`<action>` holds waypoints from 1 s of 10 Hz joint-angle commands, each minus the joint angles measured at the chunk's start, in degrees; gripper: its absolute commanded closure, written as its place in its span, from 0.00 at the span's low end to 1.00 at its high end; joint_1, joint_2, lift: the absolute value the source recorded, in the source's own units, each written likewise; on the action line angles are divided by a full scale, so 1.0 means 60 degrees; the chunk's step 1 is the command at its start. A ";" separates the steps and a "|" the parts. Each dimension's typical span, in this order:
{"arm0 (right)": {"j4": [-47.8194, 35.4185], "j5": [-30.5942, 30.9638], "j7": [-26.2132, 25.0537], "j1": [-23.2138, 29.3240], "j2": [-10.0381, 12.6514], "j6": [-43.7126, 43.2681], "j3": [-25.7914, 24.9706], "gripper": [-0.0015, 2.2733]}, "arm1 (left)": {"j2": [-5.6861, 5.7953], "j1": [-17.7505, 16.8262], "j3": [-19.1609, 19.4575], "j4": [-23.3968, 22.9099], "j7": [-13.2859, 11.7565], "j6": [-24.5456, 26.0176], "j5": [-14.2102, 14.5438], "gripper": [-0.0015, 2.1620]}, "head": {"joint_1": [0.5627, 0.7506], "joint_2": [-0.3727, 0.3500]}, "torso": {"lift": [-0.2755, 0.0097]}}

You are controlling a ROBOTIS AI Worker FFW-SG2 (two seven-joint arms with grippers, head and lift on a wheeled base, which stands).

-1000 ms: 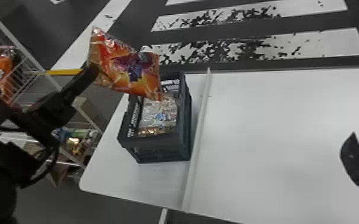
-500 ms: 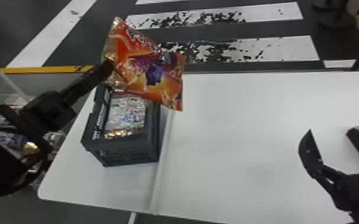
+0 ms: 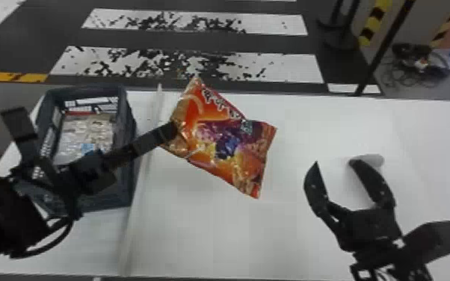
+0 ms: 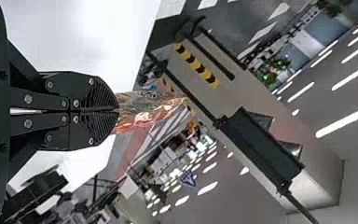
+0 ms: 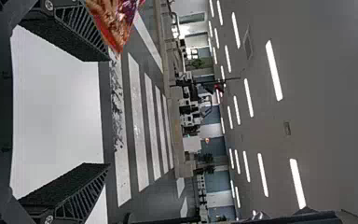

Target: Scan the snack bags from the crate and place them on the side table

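My left gripper is shut on the left edge of an orange snack bag, holding it tilted above the white table, just right of the crate. In the left wrist view the left gripper pinches the crinkled end of the bag. Over the table's right part, my right gripper stands open with nothing between its fingers. The right wrist view has the right gripper spread wide, and a corner of the bag beside one finger. More packets lie inside the crate.
A raised white strip crosses the white table beside the crate. On the table behind the right gripper is a small pale rounded object. A dark post stands past the far edge.
The head view has turned toward the right. My left gripper has carried the bag from above the crate to the right, and my right gripper has come farther into view.
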 commanded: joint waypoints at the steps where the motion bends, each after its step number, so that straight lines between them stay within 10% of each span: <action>1: -0.0073 -0.0015 0.0000 0.0074 0.0000 -0.0029 -0.0075 0.03 | -0.0025 -0.0123 -0.1105 0.0955 -0.0035 -0.0777 -0.0754 0.99 | 0.70 0.41 | 0.64; 4: -0.0117 -0.0147 0.0015 0.0162 0.0000 -0.0058 -0.0192 0.03 | -0.0025 -0.0665 -0.2628 0.2390 0.0199 -0.1392 -0.2219 0.94 | 0.70 0.29 | 0.64; 6: -0.0102 -0.0147 0.0015 0.0162 -0.0015 -0.0058 -0.0206 0.03 | -0.0025 -0.0679 -0.3185 0.2376 0.0272 -0.1392 -0.2907 0.00 | 0.70 0.23 | 0.64; 10: -0.0073 -0.0191 0.0015 0.0147 0.0000 -0.0058 -0.0206 0.03 | -0.0025 -0.0503 -0.3229 0.1716 0.0551 -0.1392 -0.3112 0.02 | 0.70 0.19 | 0.64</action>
